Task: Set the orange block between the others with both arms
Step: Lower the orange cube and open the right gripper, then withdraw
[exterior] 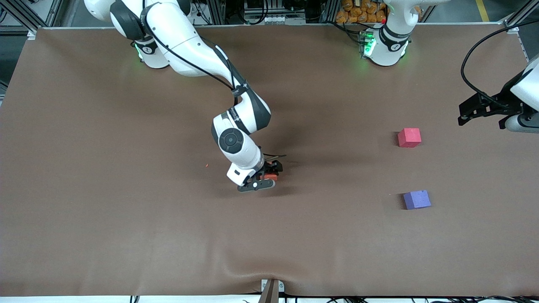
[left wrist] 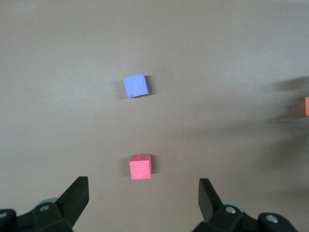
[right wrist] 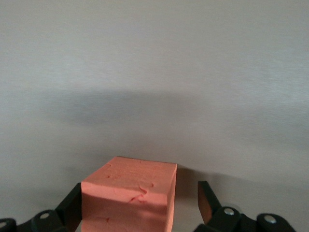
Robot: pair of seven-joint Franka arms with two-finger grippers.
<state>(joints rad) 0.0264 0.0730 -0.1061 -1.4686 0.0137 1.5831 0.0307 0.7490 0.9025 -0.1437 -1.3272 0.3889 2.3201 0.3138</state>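
Where brown cloth (exterior: pixel 126 219) spreads, metal framing (exterior: pixel 38 12) along table's edge.

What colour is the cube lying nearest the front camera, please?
The cube is purple-blue, seen best in the front view.

Matte, pitted foam orange block (right wrist: pixel 128 198)

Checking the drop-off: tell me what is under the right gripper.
The orange block sits on the brown table under the right gripper, between its open fingers, with a gap at one side. In the front view the gripper covers most of the block.
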